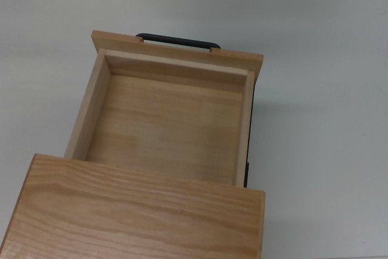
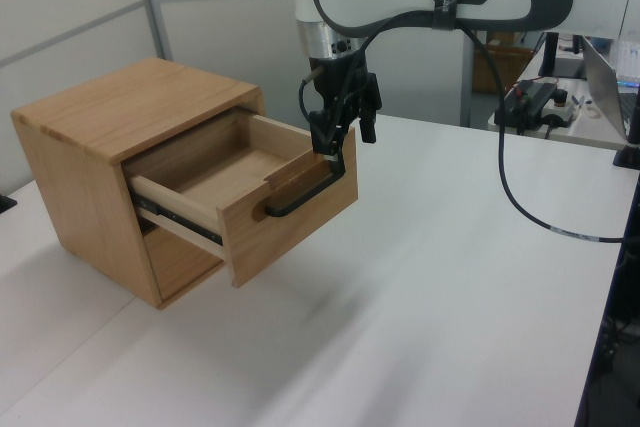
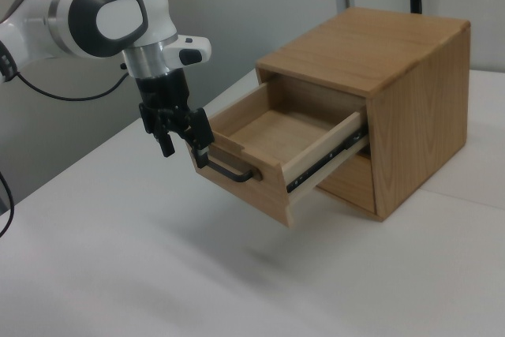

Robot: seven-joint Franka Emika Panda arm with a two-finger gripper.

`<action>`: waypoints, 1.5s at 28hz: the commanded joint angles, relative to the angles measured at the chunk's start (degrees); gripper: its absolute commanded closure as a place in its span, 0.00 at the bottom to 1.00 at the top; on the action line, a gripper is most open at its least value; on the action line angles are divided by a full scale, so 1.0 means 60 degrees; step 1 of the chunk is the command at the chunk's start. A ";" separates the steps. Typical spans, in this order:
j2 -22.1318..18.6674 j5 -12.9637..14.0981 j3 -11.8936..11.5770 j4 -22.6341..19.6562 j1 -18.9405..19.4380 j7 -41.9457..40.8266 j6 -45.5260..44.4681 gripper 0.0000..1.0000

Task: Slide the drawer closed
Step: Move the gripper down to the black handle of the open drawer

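Hovering with fingers apart by the black bar handle (image 2: 300,190), the gripper (image 2: 345,127) sits at twelve o'clock of the open drawer (image 1: 163,119) in the top view, probably poised to push its front panel (image 3: 241,175) in

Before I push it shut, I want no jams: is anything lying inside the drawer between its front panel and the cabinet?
Nothing: the top view shows the drawer floor bare from the front panel back to the cabinet top.

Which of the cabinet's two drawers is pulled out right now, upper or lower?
The upper drawer, the one with the black bar handle beside the gripper. It is empty.
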 commanded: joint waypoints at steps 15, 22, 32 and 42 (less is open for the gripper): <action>0.0079 -0.0259 0.0256 -0.0381 0.0077 0.0261 0.1116 1.00; 0.0079 -0.0230 0.0461 -0.0572 0.0077 0.0261 0.1101 1.00; 0.0094 -0.0054 0.0549 -0.1362 0.0077 0.0393 0.2272 1.00; 0.0650 -0.0156 0.0534 -0.1275 0.0063 0.0393 0.2888 1.00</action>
